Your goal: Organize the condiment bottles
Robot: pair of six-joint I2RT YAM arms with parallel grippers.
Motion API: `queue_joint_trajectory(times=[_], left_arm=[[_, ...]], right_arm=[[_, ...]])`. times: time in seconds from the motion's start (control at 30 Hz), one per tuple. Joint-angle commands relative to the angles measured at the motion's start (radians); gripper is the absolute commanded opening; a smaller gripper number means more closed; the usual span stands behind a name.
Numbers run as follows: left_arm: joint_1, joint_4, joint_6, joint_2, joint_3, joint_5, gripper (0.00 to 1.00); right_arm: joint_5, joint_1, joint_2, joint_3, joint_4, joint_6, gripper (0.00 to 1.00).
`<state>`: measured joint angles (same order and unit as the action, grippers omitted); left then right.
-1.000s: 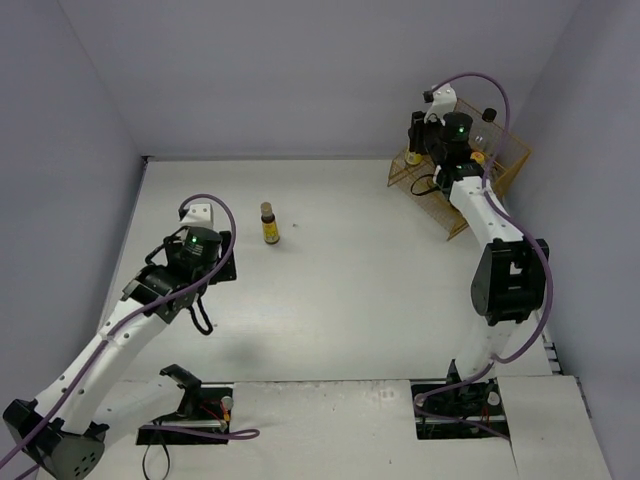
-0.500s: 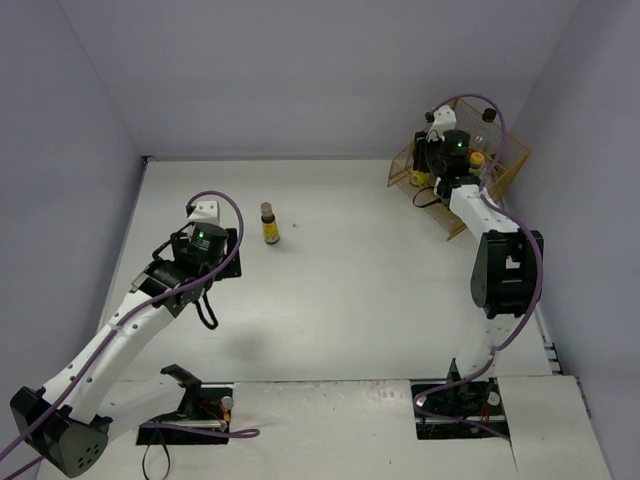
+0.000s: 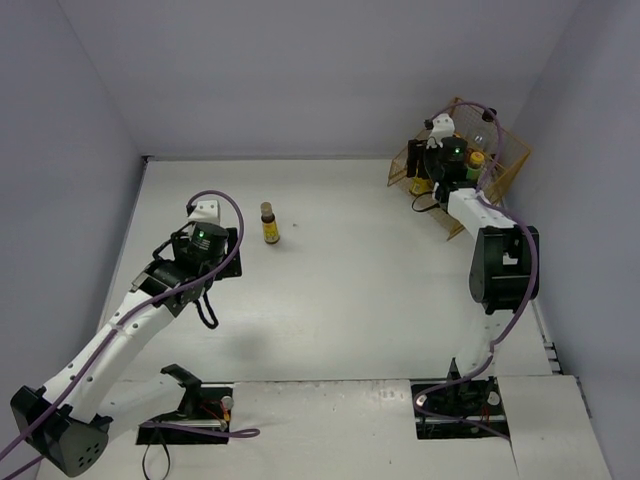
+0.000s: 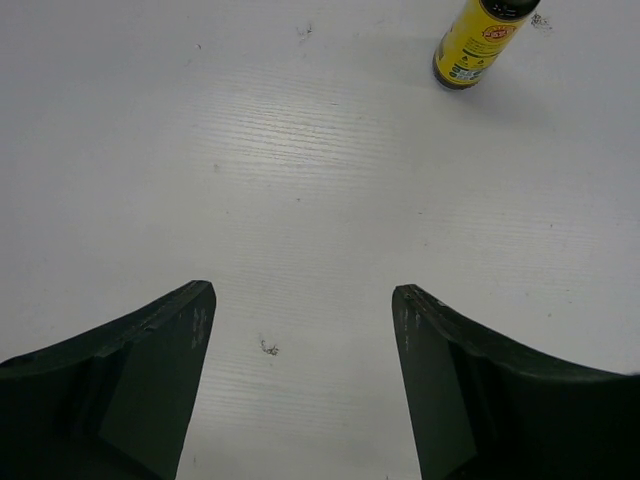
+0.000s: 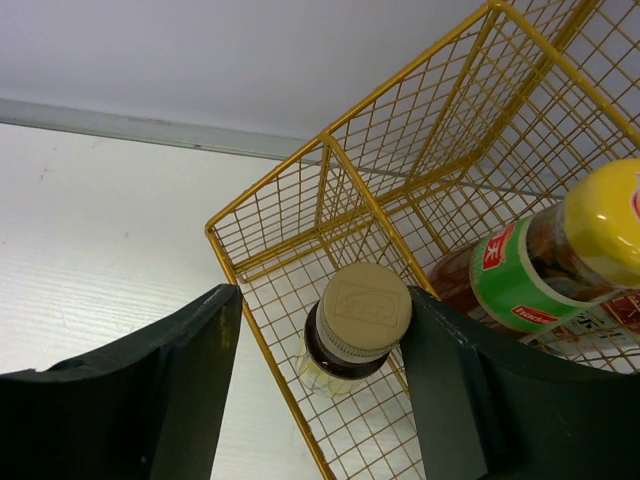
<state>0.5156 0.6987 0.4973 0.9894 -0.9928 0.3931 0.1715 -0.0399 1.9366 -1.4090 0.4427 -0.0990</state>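
A short brown yellow-labelled bottle [image 3: 269, 224] stands alone on the table, at the upper right of the left wrist view [image 4: 480, 45]. My left gripper [image 3: 225, 250] [image 4: 302, 292] is open and empty above bare table, short of that bottle. My right gripper [image 3: 428, 172] [image 5: 322, 295] is open inside the yellow wire basket [image 3: 505, 150]. A second short brown bottle [image 5: 360, 320] with a tan cap stands between its fingers, against the right one and apart from the left one. A dark red yellow-capped bottle [image 5: 540, 260] stands in the basket beside it.
The basket's rim [image 5: 370, 200] and a wire divider run close to the right fingers. Another labelled bottle [image 5: 600, 322] shows partly behind the red one. The back wall stands right behind the basket. The right side wall is close to it.
My right gripper has come down into the basket with the short brown bottle. My left arm moved slightly up toward the lone bottle, then stayed still.
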Motion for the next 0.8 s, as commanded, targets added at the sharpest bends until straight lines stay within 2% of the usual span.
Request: queue_joint_trajectory(times=[0.0, 0.1, 0.23, 0.43, 0.6, 0.77], left_arm=[[-0.006, -0.038, -0.014, -0.017, -0.037, 0.004, 0.71], [-0.006, -0.039, -0.013, -0.026, -0.032, -0.003, 0.71], [-0.006, -0.038, -0.011, -0.038, -0.030, -0.010, 0.71], [-0.006, -0.001, -0.008, -0.074, -0.036, 0.001, 0.71], [-0.006, 0.039, 0.012, -0.126, -0.033, -0.002, 0.71], [-0.006, 0.088, 0.029, -0.166, -0.038, -0.002, 0.71]], right_arm=[[0.010, -0.005, -0.103, -0.021, 0.084, 0.005, 0.66], [0.016, -0.023, -0.155, -0.018, 0.056, -0.001, 0.72], [0.031, -0.084, -0.232, -0.025, 0.008, -0.025, 0.73], [0.094, -0.256, -0.298, -0.030, -0.068, -0.030, 0.76], [0.132, -0.426, -0.280, -0.022, -0.056, 0.015, 0.82], [0.175, -0.535, -0.179, -0.051, -0.013, 0.062, 0.85]])
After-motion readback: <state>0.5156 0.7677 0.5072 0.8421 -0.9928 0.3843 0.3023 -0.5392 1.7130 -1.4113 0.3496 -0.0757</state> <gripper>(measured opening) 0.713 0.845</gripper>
